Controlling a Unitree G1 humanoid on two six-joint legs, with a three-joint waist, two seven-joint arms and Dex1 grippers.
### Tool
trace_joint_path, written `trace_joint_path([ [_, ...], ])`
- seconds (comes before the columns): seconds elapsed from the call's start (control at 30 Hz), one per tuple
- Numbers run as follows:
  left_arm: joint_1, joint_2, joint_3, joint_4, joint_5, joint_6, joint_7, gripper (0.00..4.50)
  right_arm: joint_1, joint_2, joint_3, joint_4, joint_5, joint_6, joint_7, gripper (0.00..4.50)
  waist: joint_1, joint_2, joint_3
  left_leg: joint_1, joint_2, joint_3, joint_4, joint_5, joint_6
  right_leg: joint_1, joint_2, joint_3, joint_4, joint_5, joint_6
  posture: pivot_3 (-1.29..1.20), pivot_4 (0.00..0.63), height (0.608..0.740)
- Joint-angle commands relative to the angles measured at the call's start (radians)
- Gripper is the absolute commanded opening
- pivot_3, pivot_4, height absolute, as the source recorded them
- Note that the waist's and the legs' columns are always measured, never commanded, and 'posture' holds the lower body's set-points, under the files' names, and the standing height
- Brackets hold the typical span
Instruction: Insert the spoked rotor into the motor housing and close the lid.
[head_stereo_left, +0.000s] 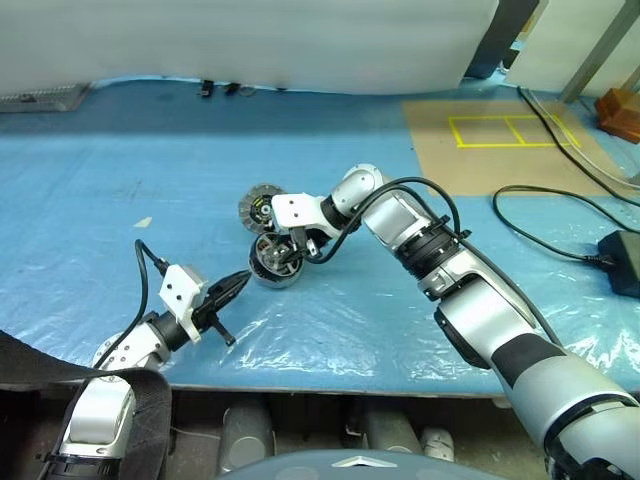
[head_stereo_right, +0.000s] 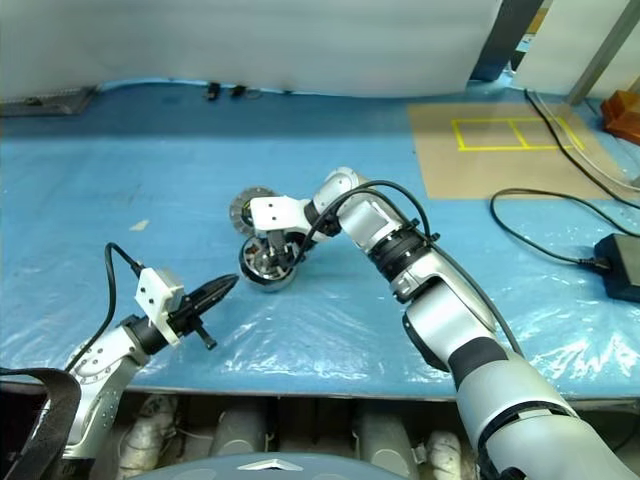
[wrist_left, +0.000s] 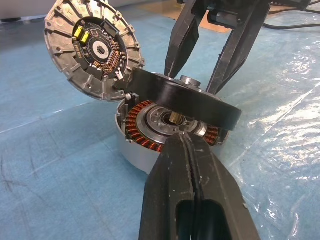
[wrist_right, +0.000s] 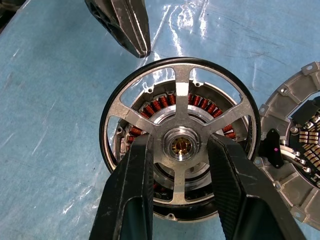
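Right gripper (wrist_right: 177, 150) clamped on hub of spoked rotor (wrist_right: 180, 95), one finger each side. Rotor held directly under gripper, tilted, partly over motor housing (wrist_left: 145, 145), not seated; copper windings visible beneath spokes. Left gripper (head_stereo_left: 240, 282) fully closed, grasping nothing, tip just beside housing and rotor rim. Lid (wrist_left: 92, 50) beside housing on side away from left gripper, leaning, segmented face showing. Blue sheet (head_stereo_left: 100, 200) underneath.

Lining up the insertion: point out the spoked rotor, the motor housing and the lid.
spoked rotor (wrist_right: 178, 90): right wrist view, upper spoke.
motor housing (wrist_left: 131, 148): left wrist view, outer silver wall.
lid (wrist_left: 65, 30): left wrist view, grey segmented face.
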Motion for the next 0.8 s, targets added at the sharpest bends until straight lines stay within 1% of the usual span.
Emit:
trace_joint_path([
  [0.03,-0.005,0.007,0.008,-0.014,-0.009,-0.007,-0.006,0.00,0.001,-0.013,0.027,0.000,-0.038,0.010,0.009,1.20,0.000,0.000,0.000,0.000,0.000,0.000,0.000,0.000,0.000,0.000,0.000,0.000,0.000,0.000,0.000,0.00,0.150,0.740],
  [0.23,-0.006,0.005,0.005,-0.014,-0.005,-0.007,-0.003,0.00,-0.011,-0.017,0.034,0.014,-0.072,-0.006,-0.008,1.20,0.000,0.000,0.000,0.001,0.000,0.000,0.000,0.000,0.000,0.001,0.000,0.000,0.000,0.000,0.000,0.00,0.150,0.740],
  [0.8,-0.014,-0.003,-0.009,-0.016,-0.002,-0.001,0.005,0.00,-0.034,-0.027,0.036,-0.010,-0.084,-0.015,0.015,1.20,0.000,0.000,0.000,0.001,0.000,0.000,0.000,0.000,0.000,0.001,0.000,0.000,0.000,0.000,0.000,0.00,0.150,0.740],
])
